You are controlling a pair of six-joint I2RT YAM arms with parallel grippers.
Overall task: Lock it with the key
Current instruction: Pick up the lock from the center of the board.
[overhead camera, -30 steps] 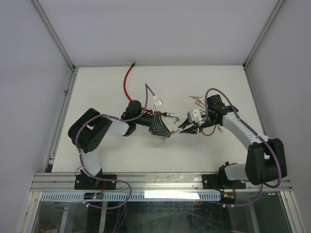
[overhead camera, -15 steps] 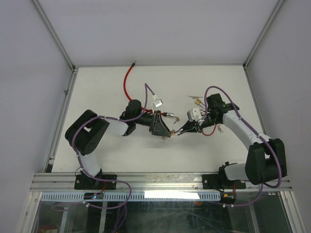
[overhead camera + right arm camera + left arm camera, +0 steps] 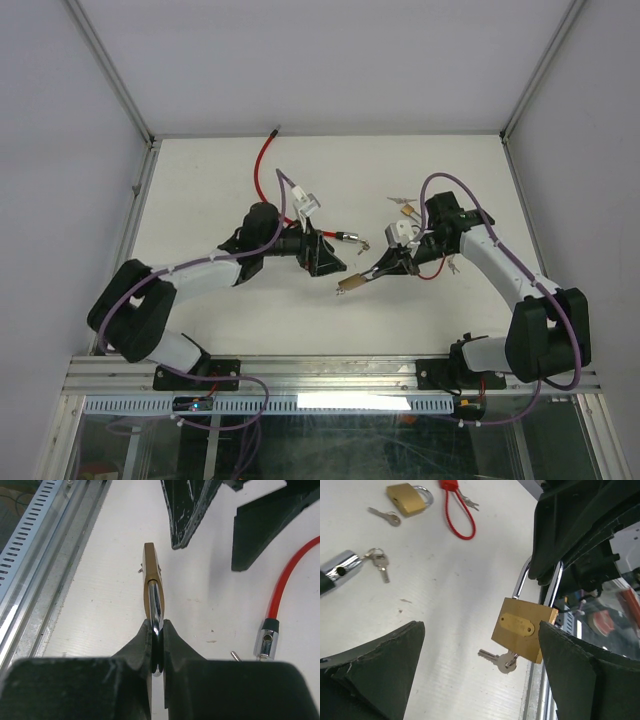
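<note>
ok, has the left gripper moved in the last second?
Yes. The left gripper backed off leftward: a gap now separates it from the brass padlock in the right gripper, which it crowded before. Its jaws stand open, clear of the padlock.

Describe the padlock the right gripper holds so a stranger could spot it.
Over the table, find the right gripper. Pinched in it by the steel shackle hangs a brass padlock, keys under it. The other brass padlock lies flat, ungripped.

A white worktop (image 3: 200,180) fills the cell, lightly scuffed. Plain pale walls (image 3: 330,60) close the back and both sides, and aluminium posts (image 3: 110,70) rise from the far corners. Along the near edge runs a metal rail (image 3: 330,372) with a slotted white duct (image 3: 130,402) just below it, catching a bright glare.
</note>
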